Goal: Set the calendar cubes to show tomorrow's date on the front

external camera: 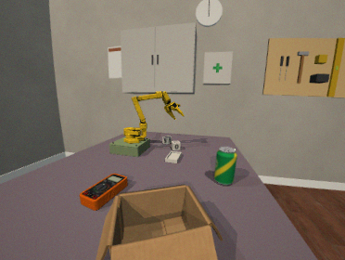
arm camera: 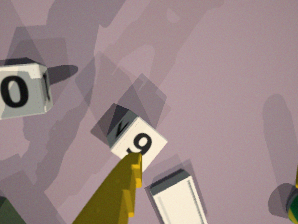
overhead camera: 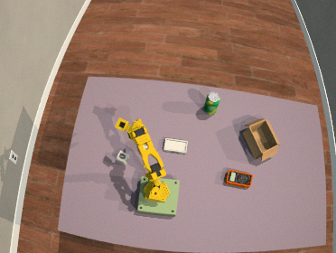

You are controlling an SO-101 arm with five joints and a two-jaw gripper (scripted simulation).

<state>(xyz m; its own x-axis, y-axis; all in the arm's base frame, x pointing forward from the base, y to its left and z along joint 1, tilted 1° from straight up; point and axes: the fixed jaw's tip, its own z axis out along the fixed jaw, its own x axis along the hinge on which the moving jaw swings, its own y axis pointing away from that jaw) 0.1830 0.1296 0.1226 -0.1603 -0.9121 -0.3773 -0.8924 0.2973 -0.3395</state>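
Observation:
The white tray point(overhead camera: 175, 145) point(external camera: 172, 158) point(arm camera: 181, 204) lies empty on the table. One white cube point(overhead camera: 122, 156) point(external camera: 167, 139) point(arm camera: 20, 93) lies left of the tray in the top view, with a 0 on top. The other cube point(external camera: 175, 146) point(arm camera: 143, 139) lies turned on the table just beyond the tray in the exterior view. In the wrist view its top digit looks like a 6 or 9; in the top view the arm mostly hides it. My gripper point(external camera: 179, 117) is open and empty, high above the table. One finger covers the second cube's lower corner in the wrist view.
A green can point(overhead camera: 211, 103) point(external camera: 225, 166) stands beyond the tray. An open cardboard box point(overhead camera: 262, 139) point(external camera: 162, 220) and an orange multimeter point(overhead camera: 238, 179) point(external camera: 104, 190) are to the right in the top view. The arm stands on a green base point(overhead camera: 146, 206) point(external camera: 130, 148).

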